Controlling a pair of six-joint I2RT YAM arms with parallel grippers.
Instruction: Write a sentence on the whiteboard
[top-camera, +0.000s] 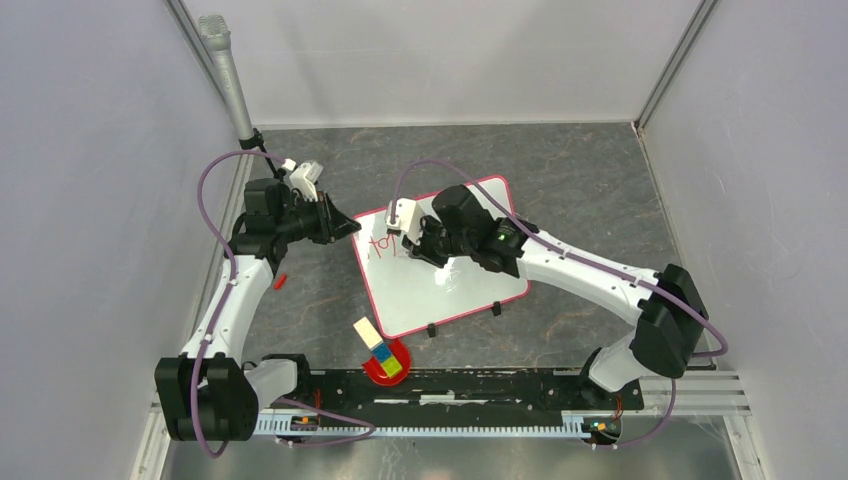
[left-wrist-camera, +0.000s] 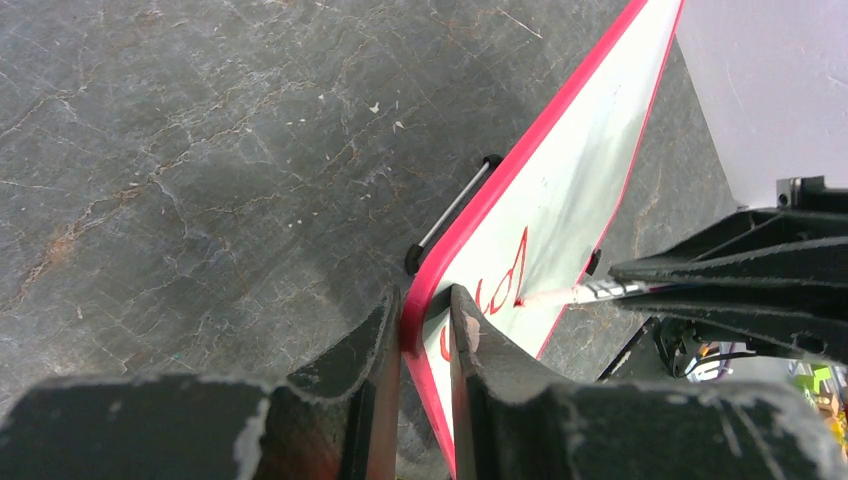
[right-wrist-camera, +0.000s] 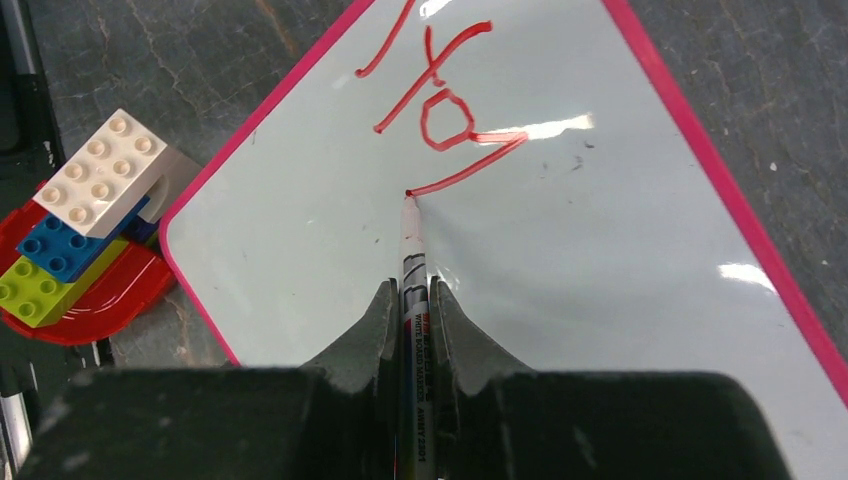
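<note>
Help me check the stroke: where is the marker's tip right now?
In the right wrist view, the marker, held in the right pincer, has its tip on the whiteboard, at the near end of the lowest red stroke.

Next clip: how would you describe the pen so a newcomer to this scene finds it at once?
Find the pink-edged whiteboard on the dark table. Over it the right pincer is shut on a slim white marker, red tip touching the end of the red writing. Unlike the chunky coloured toy bricks beside the board, it is thin and printed with lettering.
</note>
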